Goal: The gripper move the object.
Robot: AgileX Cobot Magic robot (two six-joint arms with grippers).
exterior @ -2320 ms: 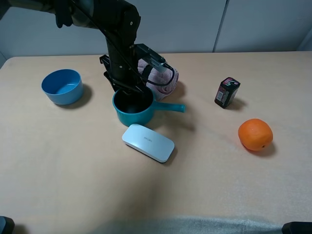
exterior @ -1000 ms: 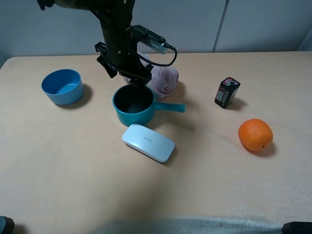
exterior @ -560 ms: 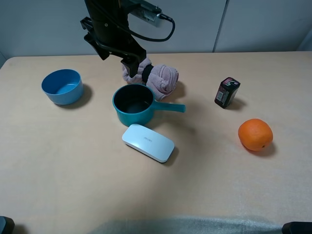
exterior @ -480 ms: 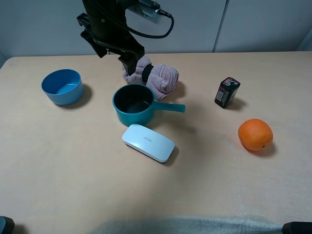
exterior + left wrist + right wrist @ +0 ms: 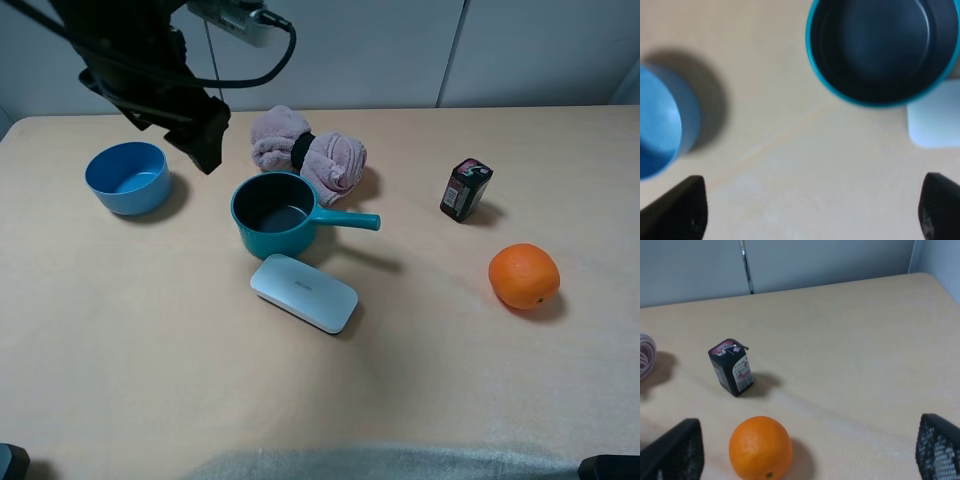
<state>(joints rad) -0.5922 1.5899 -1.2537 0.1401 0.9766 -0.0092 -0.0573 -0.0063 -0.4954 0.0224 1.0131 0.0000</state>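
– Black left hand (image 5: 207,150): where does it hang?
– Raised above the worktop (image 5: 150,350), between the blue bowl (image 5: 127,177) and the teal saucepan (image 5: 275,215), fingers (image 5: 682,212) spread wide, gripping nothing
– And the saucepan?
– Standing on the worktop just beside it, untouched, handle pointing toward the orange (image 5: 523,276)

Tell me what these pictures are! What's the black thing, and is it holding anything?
It is a robot arm. One picture looks down from high up; the other two come from cameras on the robot's two wrists. The left gripper hangs above the table, fingers apart, holding nothing. On the table sit a teal saucepan, a blue bowl, a white box, a pink cloth, an orange and a small dark carton. The right gripper is open too.
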